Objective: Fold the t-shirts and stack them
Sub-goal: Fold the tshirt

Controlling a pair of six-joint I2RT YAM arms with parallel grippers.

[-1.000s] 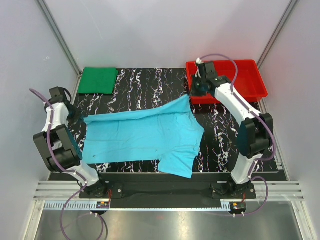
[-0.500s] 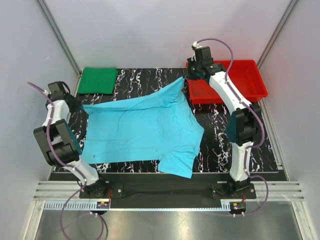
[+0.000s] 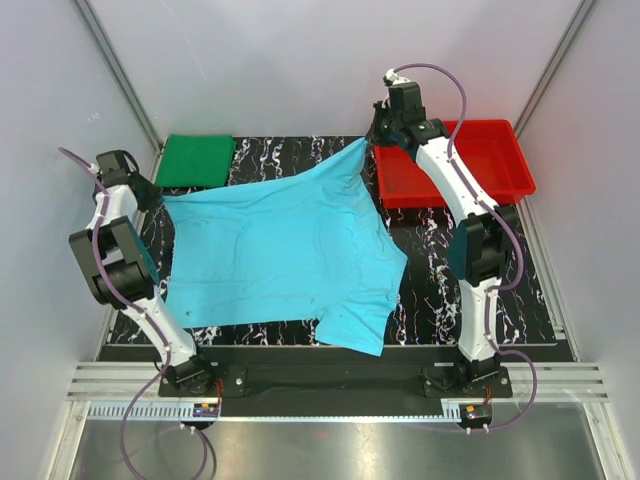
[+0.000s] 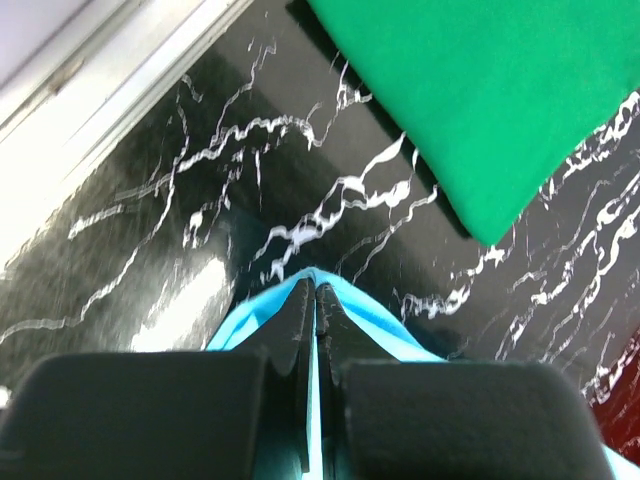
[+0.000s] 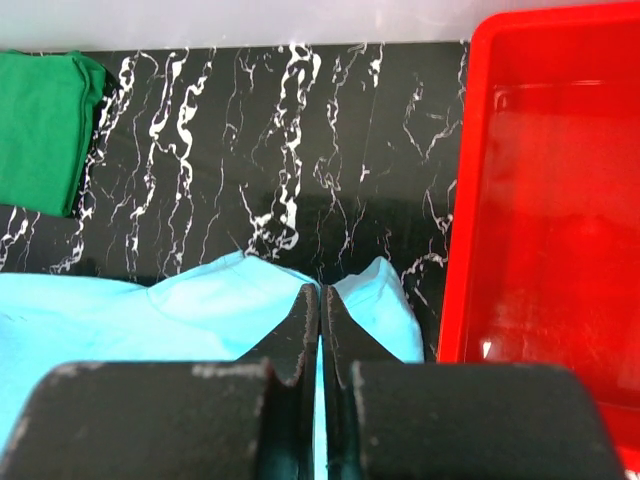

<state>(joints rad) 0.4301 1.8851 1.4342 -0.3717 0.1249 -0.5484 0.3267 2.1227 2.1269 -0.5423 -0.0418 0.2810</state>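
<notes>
Cyan t-shirt (image 3: 285, 250) lies spread on the desk (image 3: 440, 275), its far edge pulled farther back than before; left pincer (image 4: 313, 292) and right pincer (image 5: 320, 297) each clamp a far corner. Green t-shirt (image 3: 195, 160) sits folded, far left.

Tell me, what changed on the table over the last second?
The left gripper and right gripper, each clamped on a far corner of the blue shirt, moved toward the back edge, spreading the shirt. Nothing was released. The green shirt and red tray stayed put.
</notes>
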